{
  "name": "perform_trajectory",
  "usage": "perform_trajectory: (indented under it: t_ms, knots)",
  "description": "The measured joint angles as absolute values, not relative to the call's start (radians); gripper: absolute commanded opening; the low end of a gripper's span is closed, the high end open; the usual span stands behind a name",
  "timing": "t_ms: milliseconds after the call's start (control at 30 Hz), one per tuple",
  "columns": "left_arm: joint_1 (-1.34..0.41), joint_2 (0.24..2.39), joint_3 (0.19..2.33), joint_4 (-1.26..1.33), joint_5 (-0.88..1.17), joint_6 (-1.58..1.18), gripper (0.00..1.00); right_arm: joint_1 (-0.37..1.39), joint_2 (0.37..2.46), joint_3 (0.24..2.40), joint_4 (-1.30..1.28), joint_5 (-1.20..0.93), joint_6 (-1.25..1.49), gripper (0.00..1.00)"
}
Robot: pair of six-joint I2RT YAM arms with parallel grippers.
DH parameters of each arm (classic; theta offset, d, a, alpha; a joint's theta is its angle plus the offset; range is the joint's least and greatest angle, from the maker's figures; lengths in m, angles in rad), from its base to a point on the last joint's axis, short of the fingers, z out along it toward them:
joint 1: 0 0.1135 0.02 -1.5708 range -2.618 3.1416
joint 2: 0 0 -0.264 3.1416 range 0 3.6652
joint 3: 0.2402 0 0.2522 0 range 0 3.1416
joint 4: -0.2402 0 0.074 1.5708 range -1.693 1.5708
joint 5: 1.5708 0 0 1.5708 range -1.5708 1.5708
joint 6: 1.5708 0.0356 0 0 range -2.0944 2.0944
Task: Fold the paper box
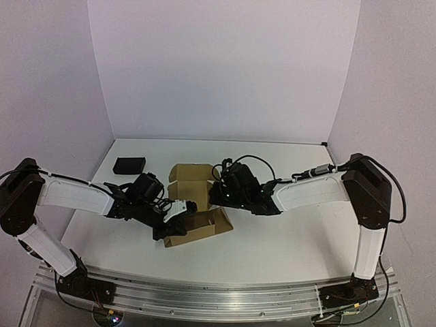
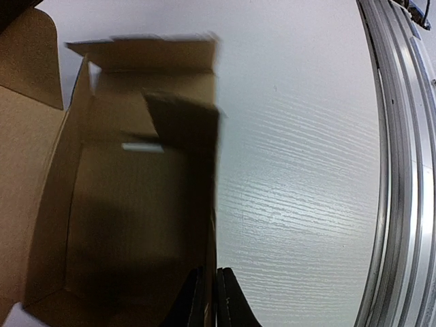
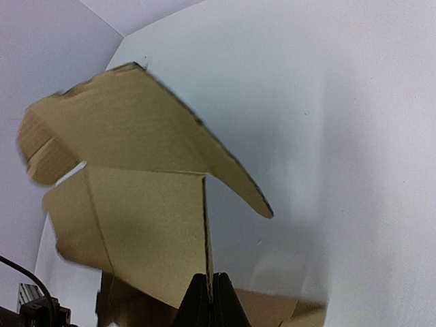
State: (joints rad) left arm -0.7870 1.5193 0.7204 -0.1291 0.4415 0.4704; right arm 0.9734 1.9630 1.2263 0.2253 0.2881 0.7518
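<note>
The paper box (image 1: 193,185) is plain brown cardboard, partly folded, in the middle of the white table (image 1: 293,238). My left gripper (image 1: 172,223) is at its near left corner. In the left wrist view the left gripper (image 2: 216,303) is shut on the thin upright side wall of the paper box (image 2: 129,204), whose open inside lies to the left. My right gripper (image 1: 215,195) reaches in from the right. Seen from the right wrist, the right gripper (image 3: 210,300) is shut on the edge of an upright panel of the paper box (image 3: 136,211), with a curved flap above it.
A small black rectangular object (image 1: 129,164) lies at the back left of the table. White walls close in the back and both sides. The aluminium rail (image 2: 402,170) holding the arm bases runs along the near edge.
</note>
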Motion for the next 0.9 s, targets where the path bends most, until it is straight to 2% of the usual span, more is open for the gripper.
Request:
perform_trajectory:
  t_ms: [100,267,333,433,600,700,767,900]
  knots:
    - [-0.785,1.516,0.720,-0.141,0.438,0.469,0.23,0.986,1.963,1.224,0.223,0.287,0.774,0.04]
    - [-0.784,1.490,0.740,-0.181,0.443,0.462,0.31,1.001,1.963,1.232,0.190,0.287,0.790,0.05]
    - [-0.784,1.474,0.761,-0.188,0.445,0.448,0.37,1.003,1.963,1.233,0.186,0.287,0.789,0.05]
    - [-0.772,1.445,0.795,-0.194,0.463,0.429,0.49,1.004,1.963,1.233,0.180,0.288,0.781,0.05]
    - [-0.711,1.383,0.861,-0.212,0.550,0.382,0.79,1.004,1.963,1.233,0.183,0.289,0.740,0.06]
    - [-0.656,1.355,0.907,-0.210,0.551,0.332,0.89,1.004,1.963,1.231,0.191,0.289,0.710,0.06]
    - [-0.611,1.354,0.949,-0.209,0.521,0.306,0.94,1.004,1.961,1.222,0.208,0.288,0.689,0.06]
    - [-0.520,1.373,1.017,-0.207,0.435,0.294,0.97,1.004,1.952,1.189,0.249,0.286,0.646,0.07]
